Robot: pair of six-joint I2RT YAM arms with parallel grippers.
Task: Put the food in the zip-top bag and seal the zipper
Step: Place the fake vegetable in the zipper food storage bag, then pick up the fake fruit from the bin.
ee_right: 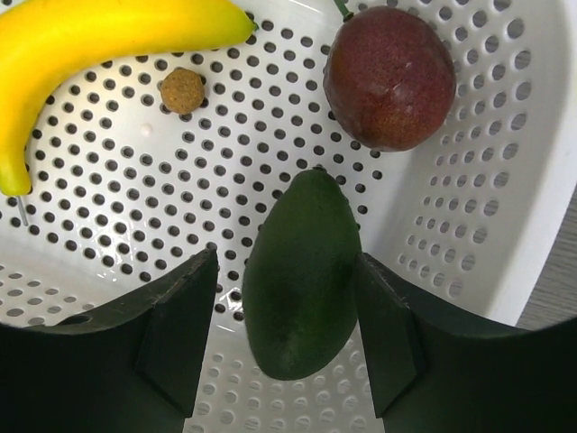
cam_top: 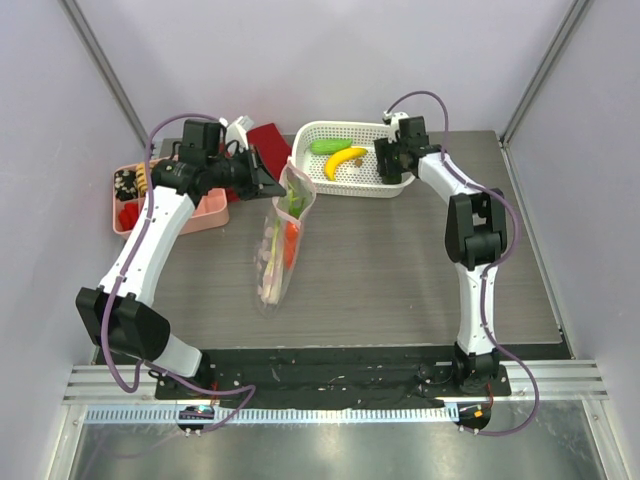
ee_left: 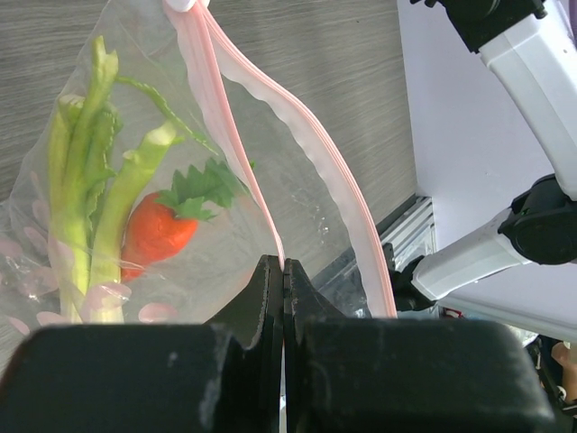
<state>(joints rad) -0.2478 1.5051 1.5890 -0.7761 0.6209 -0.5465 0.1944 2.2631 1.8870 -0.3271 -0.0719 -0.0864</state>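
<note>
The right end effector [ee_right: 284,307] hangs over the white basket [ee_right: 505,180] with its jaws spread, one on each side of a dark green piece [ee_right: 302,244]. A sliver of basket floor shows by the left jaw and almost none by the right, so it has hold of nothing yet. In the wrist view the piece's long axis runs from about 1 o'clock to 7 o'clock, close to parallel with the jaws, so a straight squeeze should take it across its narrow width. The dark red round piece [ee_right: 388,77] sits at 1 o'clock from it and the banana [ee_right: 99,45] at 10 o'clock, both apart from the jaws. The left end effector [ee_left: 284,280] is pinched fully closed on the zipper [ee_left: 306,153], holding one lip of the zip-top bag [cam_top: 278,250] up so the mouth gapes. The leek [ee_left: 81,198] and red-orange pepper [ee_left: 153,234] are already inside. From above, the bag lies mid-tabletop [cam_top: 400,270] with its mouth at the 12 o'clock end, at about 8 o'clock from the basket. The right arm is the nearer one to the remaining food.
</note>
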